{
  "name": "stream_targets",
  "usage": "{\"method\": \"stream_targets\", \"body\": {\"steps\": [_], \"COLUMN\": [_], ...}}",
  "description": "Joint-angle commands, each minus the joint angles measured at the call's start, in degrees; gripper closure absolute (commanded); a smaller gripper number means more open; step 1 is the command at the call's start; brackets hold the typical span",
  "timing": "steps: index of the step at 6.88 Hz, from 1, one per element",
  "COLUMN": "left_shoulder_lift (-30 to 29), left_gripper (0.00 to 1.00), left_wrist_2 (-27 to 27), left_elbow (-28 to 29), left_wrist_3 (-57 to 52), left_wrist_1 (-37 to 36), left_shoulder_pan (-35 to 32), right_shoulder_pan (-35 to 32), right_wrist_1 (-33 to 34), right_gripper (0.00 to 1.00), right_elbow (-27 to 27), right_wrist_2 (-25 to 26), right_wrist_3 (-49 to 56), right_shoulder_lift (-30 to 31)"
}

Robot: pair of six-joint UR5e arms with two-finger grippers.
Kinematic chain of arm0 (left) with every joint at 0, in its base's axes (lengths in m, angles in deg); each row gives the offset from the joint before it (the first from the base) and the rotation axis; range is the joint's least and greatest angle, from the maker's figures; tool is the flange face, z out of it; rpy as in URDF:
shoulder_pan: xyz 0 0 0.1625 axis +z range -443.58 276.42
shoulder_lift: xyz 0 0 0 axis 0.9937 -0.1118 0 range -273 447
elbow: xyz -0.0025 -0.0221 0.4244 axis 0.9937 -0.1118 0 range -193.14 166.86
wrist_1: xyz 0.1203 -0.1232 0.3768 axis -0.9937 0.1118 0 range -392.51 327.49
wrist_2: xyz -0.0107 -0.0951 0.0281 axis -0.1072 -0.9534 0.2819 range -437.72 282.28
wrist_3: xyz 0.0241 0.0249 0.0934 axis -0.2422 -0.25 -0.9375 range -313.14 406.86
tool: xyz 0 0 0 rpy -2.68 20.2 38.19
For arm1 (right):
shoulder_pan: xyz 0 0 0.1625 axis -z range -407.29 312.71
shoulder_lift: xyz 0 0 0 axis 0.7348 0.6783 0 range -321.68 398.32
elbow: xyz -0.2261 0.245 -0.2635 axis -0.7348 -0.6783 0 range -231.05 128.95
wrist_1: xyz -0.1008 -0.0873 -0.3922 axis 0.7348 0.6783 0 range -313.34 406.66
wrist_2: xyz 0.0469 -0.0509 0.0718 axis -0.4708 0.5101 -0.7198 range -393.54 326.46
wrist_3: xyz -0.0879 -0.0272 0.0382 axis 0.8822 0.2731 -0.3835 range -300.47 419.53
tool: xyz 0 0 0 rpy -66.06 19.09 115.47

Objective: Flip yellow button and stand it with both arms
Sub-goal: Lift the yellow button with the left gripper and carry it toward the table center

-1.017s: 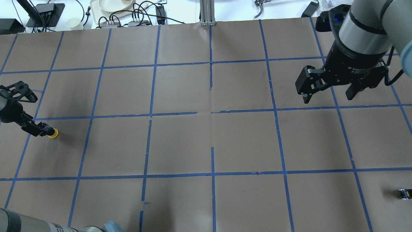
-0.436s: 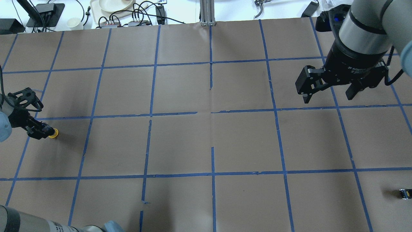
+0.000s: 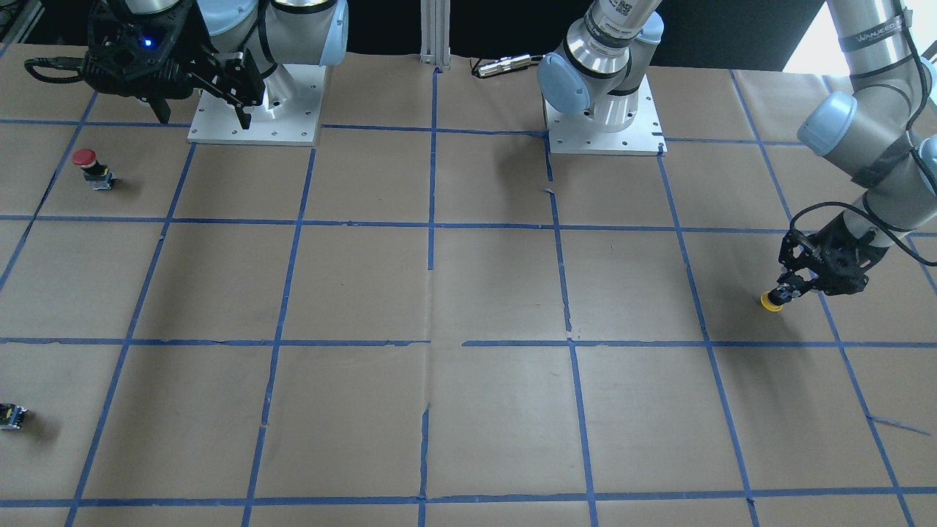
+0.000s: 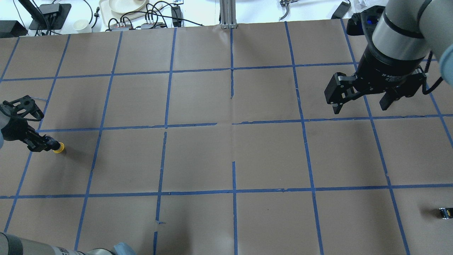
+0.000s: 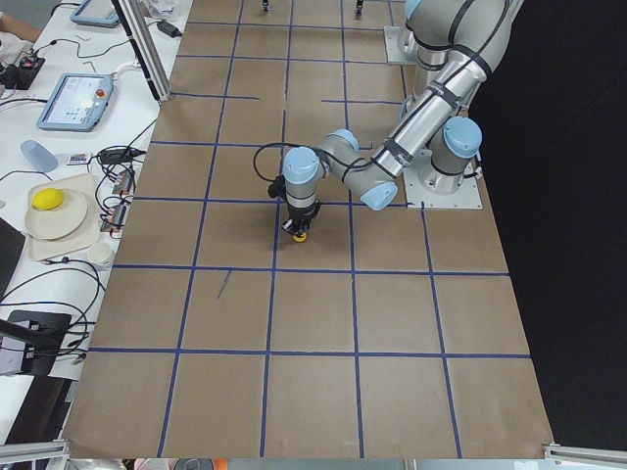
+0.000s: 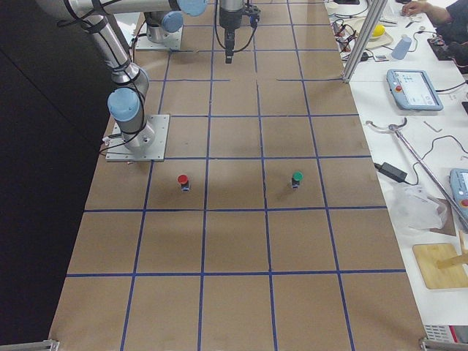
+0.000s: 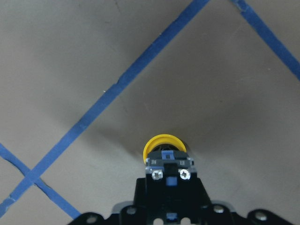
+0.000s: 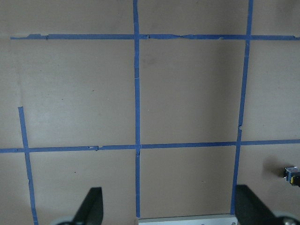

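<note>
Yellow button [image 4: 58, 147]: cap-down on left side of table [image 4: 198, 156], body clamped in left gripper [image 4: 50, 144] | right gripper [image 4: 361, 105]: jaws apart, empty, well apart | step: grasp for flip | next: probably lift, carry to centre, pass to right.

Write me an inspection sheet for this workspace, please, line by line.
Surface: brown paper with a blue tape grid, torn in places.
Job's things: yellow button in the left gripper, cap toward the table.
Clutter: red button, green button.
Grippers: left gripper shut on the yellow button's body; right gripper open, empty, above the paper.
Cables: one cable loops at the left wrist; more cables on the bench.
Surroundings: bench with plate and cup.
</note>
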Motion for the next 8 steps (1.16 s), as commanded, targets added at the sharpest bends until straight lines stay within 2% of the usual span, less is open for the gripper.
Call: {"method": "stream_targets", "body": {"steps": [1, 3, 4, 5, 6, 8], "left_shoulder_lift": [5.56, 10.75, 12.60, 14.18, 14.46, 18.39], "left_gripper": [0.91, 0.91, 0.91, 0.91, 0.91, 0.91], "left_wrist_2": [-4.46, -10.69, -14.21, -20.51, -29.36, -42.74], "left_elbow": [2.36, 4.12, 7.18, 9.99, 11.59, 10.82], "left_wrist_3": [5.47, 17.76, 26.61, 34.79, 39.57, 48.01], "left_wrist_1": [10.59, 22.72, 28.87, 35.97, 43.44, 48.95], "left_shoulder_pan": [-2.40, -9.15, -14.31, -18.46, -21.11, -24.72], "right_shoulder_pan": [0.00, 0.00, 0.00, 0.35, 0.27, 0.53], "right_wrist_1": [0.11, 0.03, 0.11, -0.06, 0.20, -0.59], "right_gripper": [0.00, 0.00, 0.00, 0.00, 0.00, 0.00], "right_elbow": [0.07, 0.07, 0.07, 0.07, 0.07, 0.07], "right_wrist_2": [-0.01, -0.01, -0.01, 0.08, -0.01, -1.41], "right_wrist_3": [0.08, -0.01, 0.08, 0.08, -0.09, -0.63], "right_shoulder_lift": [0.01, 0.01, 0.01, 0.01, -0.08, -0.78]}}
